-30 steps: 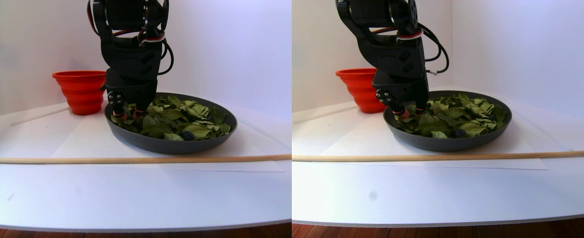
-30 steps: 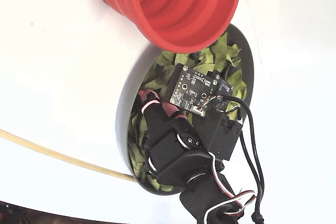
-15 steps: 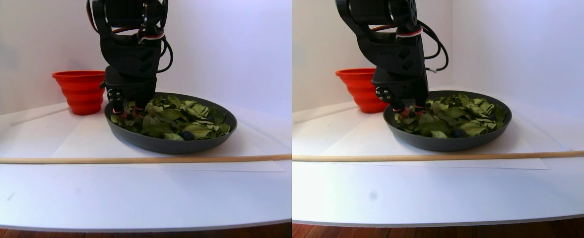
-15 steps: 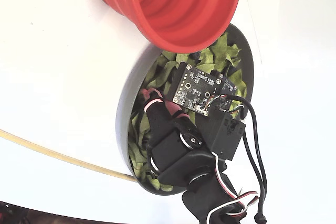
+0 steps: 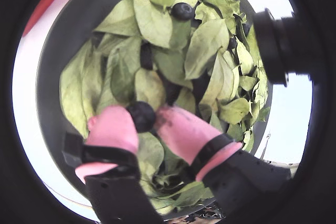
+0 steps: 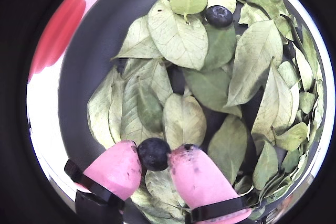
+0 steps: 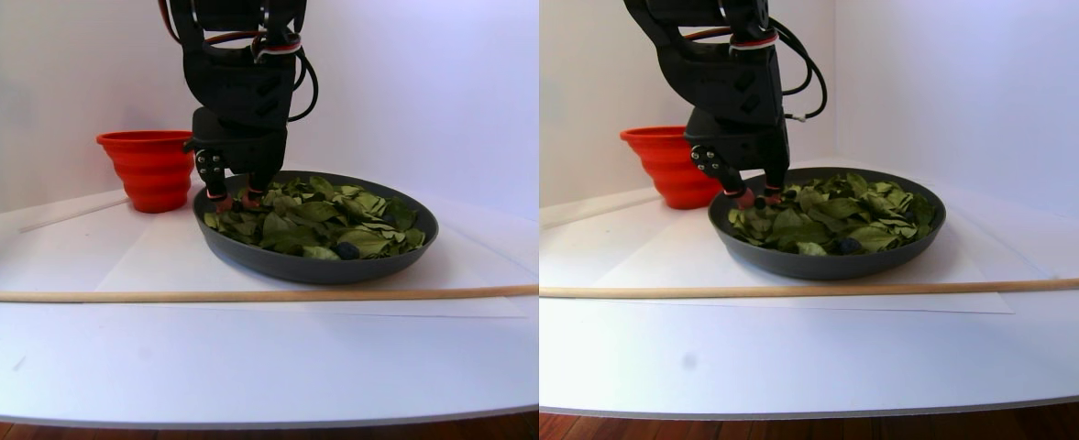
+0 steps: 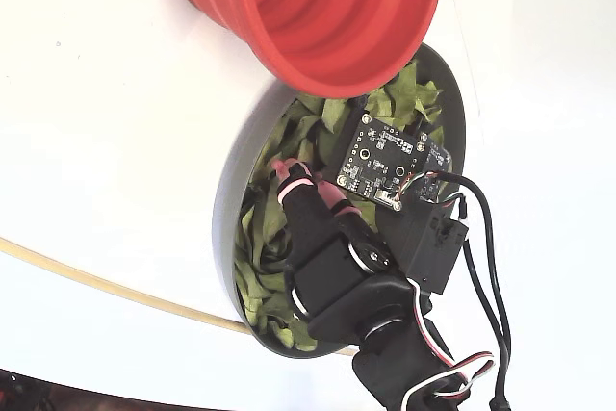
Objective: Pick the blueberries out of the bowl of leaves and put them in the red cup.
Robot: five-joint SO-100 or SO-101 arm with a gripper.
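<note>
We've got the pincer (image 6: 156, 155) clenched on a berry (image 6: 153, 153) w/ only fingertip hold, so it could slip out onto the leaves (image 6: 178, 40) below.

In the fixed view, the black arm and its black circuit board (image 8: 385, 163) are covering much of the wide dark grey bowl (image 8: 231, 201), and the top edge is cutting off the large red-orange ridged cup (image 8: 318, 7). In both wrist views the heaped light green leaves (image 6: 178, 40) are partly burying several small dark blueberries (image 6: 287, 50), so their number is staying unclear.
</note>
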